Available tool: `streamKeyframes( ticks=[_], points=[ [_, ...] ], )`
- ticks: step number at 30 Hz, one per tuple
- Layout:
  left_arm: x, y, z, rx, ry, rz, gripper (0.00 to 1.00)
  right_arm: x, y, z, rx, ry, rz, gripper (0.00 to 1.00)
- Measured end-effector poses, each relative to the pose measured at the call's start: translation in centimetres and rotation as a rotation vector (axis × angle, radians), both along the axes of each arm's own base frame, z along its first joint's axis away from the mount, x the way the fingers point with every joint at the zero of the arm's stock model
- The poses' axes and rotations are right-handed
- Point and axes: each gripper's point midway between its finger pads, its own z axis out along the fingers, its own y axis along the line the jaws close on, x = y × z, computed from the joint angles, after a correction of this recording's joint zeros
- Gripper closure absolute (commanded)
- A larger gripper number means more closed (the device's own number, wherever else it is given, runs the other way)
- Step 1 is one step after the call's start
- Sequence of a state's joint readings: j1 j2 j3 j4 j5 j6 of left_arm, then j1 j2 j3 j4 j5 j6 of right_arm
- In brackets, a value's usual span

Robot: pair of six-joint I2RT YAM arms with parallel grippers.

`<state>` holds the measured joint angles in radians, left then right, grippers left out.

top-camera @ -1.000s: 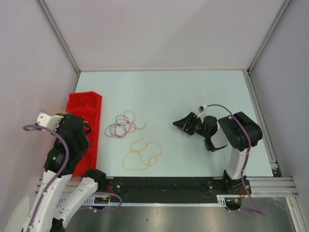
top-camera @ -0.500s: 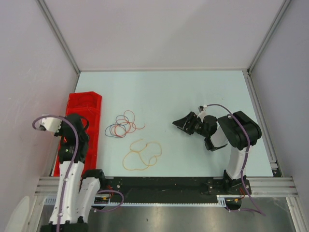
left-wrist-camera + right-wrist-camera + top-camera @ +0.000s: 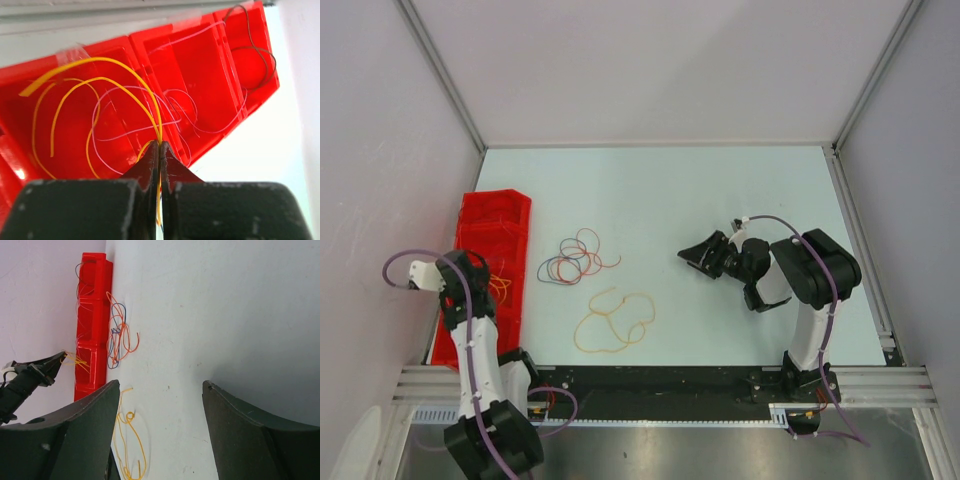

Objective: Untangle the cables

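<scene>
- Over the last second my left arm has folded back toward its base, so its wrist now sits over the near end of the red bin (image 3: 495,212). The right arm has barely shifted.
- The left pincer (image 3: 160,150) is clamped tight on a yellow cable (image 3: 102,80), and that cable's loops arch across the bin's compartments.
- Pale pink strands (image 3: 210,127) lie in the same bin, and a dark strand (image 3: 262,55) curls in its far end compartment.
- The right pincer (image 3: 161,385) stands wide open with nothing between its fingers, hovering over the worktop (image 3: 670,190) right of centre and pointing left.
- The tangle of cables (image 3: 575,258), in red, blue and orange, lies on the worktop to the right of the bin and is not touching it.
- A single orange cable (image 3: 615,322) lies in loose loops nearer to me, close to the near edge and apart from the tangle.
</scene>
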<state>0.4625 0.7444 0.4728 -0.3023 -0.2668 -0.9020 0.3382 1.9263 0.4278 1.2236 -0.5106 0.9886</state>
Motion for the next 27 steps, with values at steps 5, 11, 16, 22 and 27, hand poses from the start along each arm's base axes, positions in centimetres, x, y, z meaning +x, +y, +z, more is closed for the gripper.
streamKeyframes(
  ticks=[5,11,16,22,27],
  points=[
    [0.7,-1.1,-1.0,-0.042,-0.023,-0.053,1.0,0.1,0.0,0.0,0.004,0.003,0.003,0.27],
    [0.7,-2.0,-2.7,-0.102,0.0,-0.075,1.0,0.2,0.3,0.1,0.015,-0.008,0.018,0.27],
    [0.6,-2.1,-2.6,-0.104,-0.004,-0.075,0.84,0.2,0.4,0.1,0.017,-0.011,0.022,0.27],
    [0.7,-2.0,0.3,-0.048,-0.045,-0.103,0.13,0.2,0.3,0.1,0.018,-0.013,0.024,0.28],
    [1.6,-1.9,5.4,0.047,-0.122,-0.159,0.0,0.2,0.3,0.2,0.02,-0.014,0.026,0.28]
  ],
)
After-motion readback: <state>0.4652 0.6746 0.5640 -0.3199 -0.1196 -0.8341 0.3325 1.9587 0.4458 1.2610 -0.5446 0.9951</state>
